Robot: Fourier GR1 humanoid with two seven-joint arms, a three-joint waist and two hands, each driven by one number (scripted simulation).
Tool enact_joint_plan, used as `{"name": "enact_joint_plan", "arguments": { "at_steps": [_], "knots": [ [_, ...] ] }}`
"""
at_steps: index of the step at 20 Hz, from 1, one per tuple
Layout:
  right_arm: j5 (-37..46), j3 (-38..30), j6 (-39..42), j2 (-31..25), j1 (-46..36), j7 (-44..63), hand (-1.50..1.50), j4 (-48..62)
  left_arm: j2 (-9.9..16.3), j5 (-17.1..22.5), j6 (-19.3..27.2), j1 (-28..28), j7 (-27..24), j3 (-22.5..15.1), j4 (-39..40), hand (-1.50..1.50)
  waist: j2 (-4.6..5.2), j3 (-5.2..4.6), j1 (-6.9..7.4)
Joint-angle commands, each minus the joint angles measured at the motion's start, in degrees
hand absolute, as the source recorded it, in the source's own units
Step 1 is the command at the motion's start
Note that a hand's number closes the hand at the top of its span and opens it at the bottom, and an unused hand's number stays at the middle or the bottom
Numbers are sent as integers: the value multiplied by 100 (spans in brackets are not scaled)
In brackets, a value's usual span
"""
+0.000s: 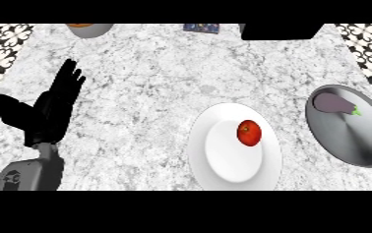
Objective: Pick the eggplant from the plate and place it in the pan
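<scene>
The purple eggplant (336,104) lies in the grey pan (341,138) at the right edge of the head view, near the pan's far side. The white plate (225,163) sits in the lower middle of the counter and carries a red apple (249,132) on its right part. My left hand (54,101) shows at the left, open with fingers straight and pointing up, far from both plate and pan. My right hand is out of the picture.
A grey bowl (91,29) with something orange in it stands at the back left. A small dark blue item (201,28) lies at the back middle, and a black box-like object (282,31) sits at the back right. The marble counter (145,79) spreads between them.
</scene>
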Motion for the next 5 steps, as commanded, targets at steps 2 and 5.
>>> {"name": "enact_joint_plan", "arguments": {
  "at_steps": [2,5],
  "knots": [
    [-188,-18,1354,-56,516,-1254,-150,-32,-54,26,68,31,-17,50,-28,0,-17,9,-45],
    [-236,37,1070,78,637,-1243,-150,-113,-79,79,-78,183,-101,-11,16,0,3,8,40]
  ]
}}
